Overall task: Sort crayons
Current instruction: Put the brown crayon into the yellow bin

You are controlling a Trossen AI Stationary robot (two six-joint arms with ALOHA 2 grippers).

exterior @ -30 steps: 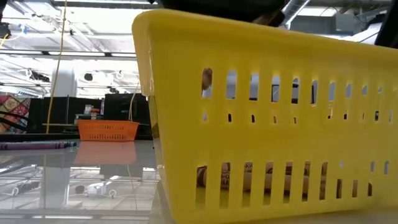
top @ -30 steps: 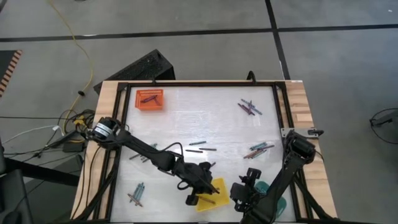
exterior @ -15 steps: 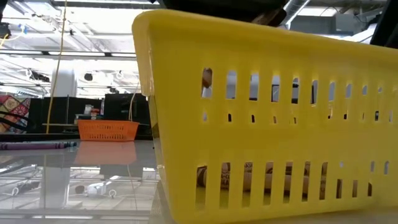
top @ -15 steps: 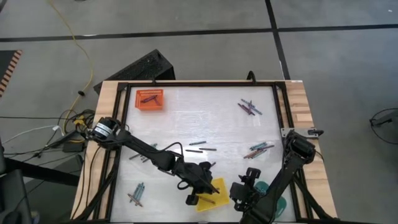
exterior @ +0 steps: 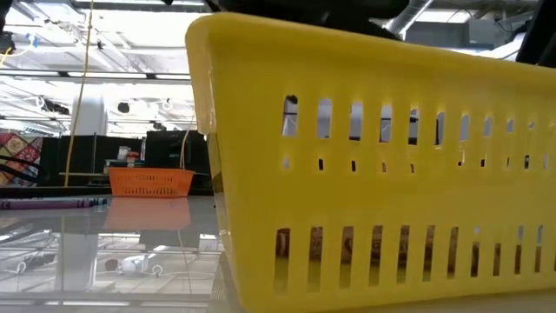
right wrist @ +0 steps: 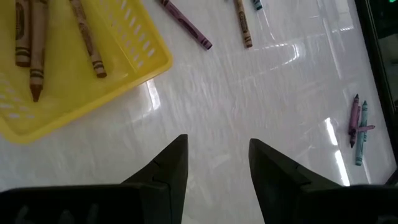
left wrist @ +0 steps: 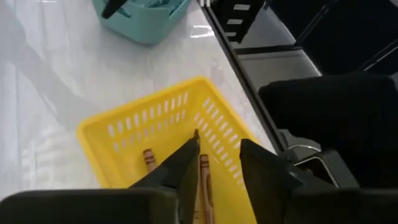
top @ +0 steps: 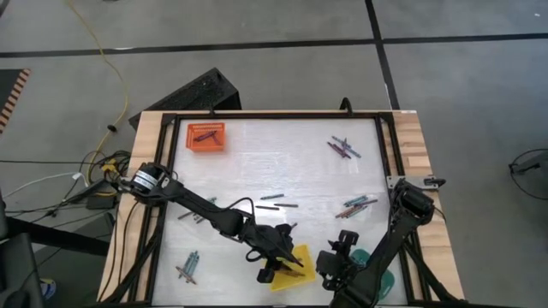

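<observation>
The table (top: 257, 158) carries an orange tray (top: 206, 137) at its far left corner, a yellow tray (top: 295, 272) at the near edge and a teal tray (left wrist: 144, 22) just beside that. The left gripper (left wrist: 214, 158) hangs over the yellow tray, fingers (left wrist: 260, 163) spread, the brown crayons lying in the tray below them. The right gripper (right wrist: 216, 155) hovers over bare table nearby, fingers spread and holding nothing. More crayons (top: 344, 149) lie scattered in small clusters.
</observation>
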